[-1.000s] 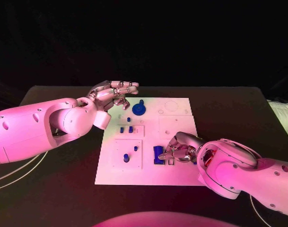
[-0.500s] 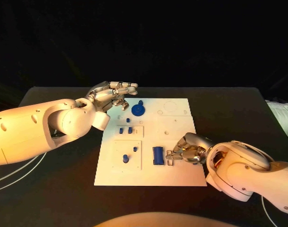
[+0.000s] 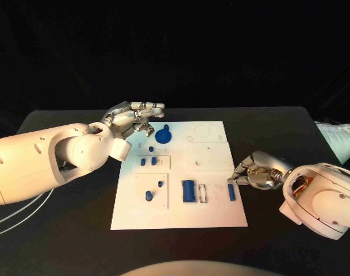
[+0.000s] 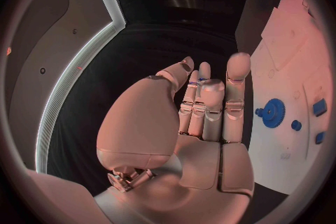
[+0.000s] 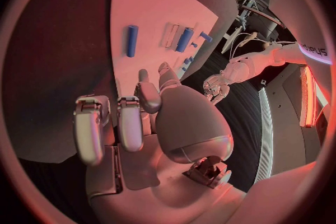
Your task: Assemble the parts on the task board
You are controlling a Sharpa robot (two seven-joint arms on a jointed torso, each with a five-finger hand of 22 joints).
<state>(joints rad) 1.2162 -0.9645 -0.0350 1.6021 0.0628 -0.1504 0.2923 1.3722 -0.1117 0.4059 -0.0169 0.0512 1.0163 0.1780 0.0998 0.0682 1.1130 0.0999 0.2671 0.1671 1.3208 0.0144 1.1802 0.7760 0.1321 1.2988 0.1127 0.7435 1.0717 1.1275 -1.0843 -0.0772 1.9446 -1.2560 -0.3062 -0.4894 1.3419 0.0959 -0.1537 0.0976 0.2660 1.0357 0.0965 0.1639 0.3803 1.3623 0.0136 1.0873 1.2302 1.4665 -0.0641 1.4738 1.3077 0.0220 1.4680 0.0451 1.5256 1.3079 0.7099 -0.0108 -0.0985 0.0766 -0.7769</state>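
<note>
Black table | task board | left hand curled, empty | right hand curled, empty

The flat rectangular task board is white against the matte black counter. On it lie small plastic parts in solid blue: a round toothed gear, a short cylinder and a slim bar. Each robot hand, left and right, is plain silver metal on a glossy white arm.
</note>
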